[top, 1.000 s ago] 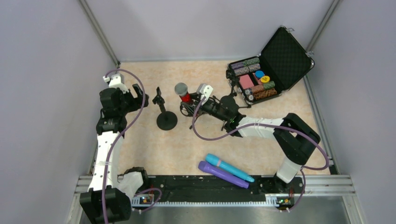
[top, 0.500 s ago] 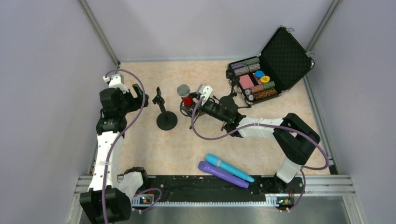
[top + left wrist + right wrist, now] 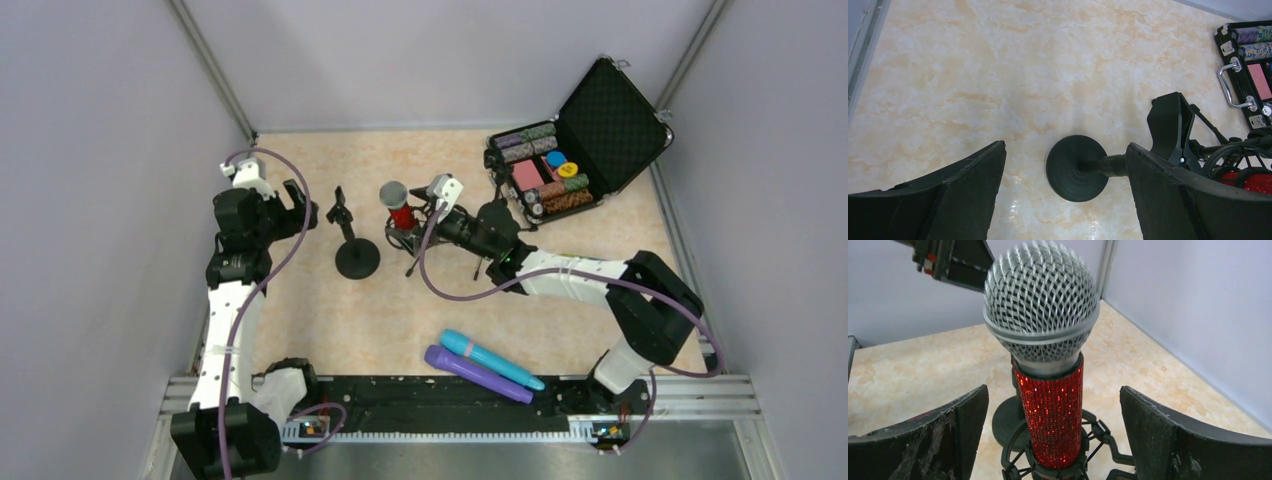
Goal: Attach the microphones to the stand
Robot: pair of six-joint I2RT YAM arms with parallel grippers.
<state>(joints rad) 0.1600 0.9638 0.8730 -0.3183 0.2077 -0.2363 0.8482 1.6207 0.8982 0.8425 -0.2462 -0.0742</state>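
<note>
My table (image 3: pixel 330 320) is a pale top with orange marble veining. Toward its far left a black stand (image 3: pixel 357 257) is upright, its round base flat on the top. Just right of it a black wire mount (image 3: pixel 1096 432) rests on thin legs. In my far right corner sits an open black case (image 3: pixel 612 122), its lid tilted back and rows of chips inside. Close to my near edge two mics lie side by side, seemingly touching, both slanted with their heads to the left. The blue mic (image 3: pixel 492 359) is farther from me and the purple mic (image 3: pixel 477 374) nearer.
</note>
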